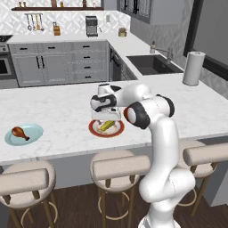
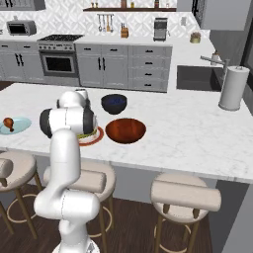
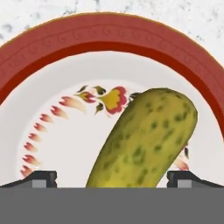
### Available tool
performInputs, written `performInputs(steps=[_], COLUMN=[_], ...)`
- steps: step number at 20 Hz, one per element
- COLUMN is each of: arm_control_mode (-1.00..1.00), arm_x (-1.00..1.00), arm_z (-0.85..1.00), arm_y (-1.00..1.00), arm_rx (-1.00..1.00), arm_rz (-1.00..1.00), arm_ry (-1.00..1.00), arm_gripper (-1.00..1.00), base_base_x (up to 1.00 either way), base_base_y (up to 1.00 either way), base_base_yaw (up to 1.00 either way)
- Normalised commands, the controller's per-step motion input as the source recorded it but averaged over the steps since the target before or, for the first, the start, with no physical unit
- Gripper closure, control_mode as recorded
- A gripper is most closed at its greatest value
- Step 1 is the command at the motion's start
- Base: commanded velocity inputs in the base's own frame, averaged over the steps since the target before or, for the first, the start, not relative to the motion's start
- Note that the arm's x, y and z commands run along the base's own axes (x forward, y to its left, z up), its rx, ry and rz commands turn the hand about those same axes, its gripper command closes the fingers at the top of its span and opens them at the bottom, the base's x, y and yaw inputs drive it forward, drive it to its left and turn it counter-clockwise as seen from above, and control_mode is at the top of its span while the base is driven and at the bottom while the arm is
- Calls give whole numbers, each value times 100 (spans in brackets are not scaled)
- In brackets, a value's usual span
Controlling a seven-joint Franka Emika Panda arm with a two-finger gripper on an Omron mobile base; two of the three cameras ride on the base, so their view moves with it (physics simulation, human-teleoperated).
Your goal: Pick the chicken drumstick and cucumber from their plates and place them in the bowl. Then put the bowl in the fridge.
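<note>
Tool [image 3: 112, 177] is held wide open just above the red-rimmed plate [image 3: 109, 33], fingertips [image 3: 41, 177] straddling the cucumber [image 3: 146, 140] lying on it, apparently positioned for grasping; nothing is gripped yet.

Glossy white arm [image 1: 162, 133] (rounded links), dark joints

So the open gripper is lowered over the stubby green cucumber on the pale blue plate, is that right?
Not quite. The stubby green cucumber lies on the cream plate with the red-orange rim, as the hand view shows. The open gripper is indeed lowered over it.
</note>
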Motion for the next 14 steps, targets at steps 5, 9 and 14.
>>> performInputs(steps=[5,9,14], arm_control_mode=[-100,-100,-100], arm_x=[0,0,0], arm_z=[-34,-30,-20], arm_y=[0,0,0], arm_rx=[3,3,0], arm_rz=[0,0,0], arm_ry=[-2,-3,-12], arm_gripper=[-100,100,100], base_base_x=[0,0,0], base_base_y=[0,0,0], base_base_yaw=[0,0,0])
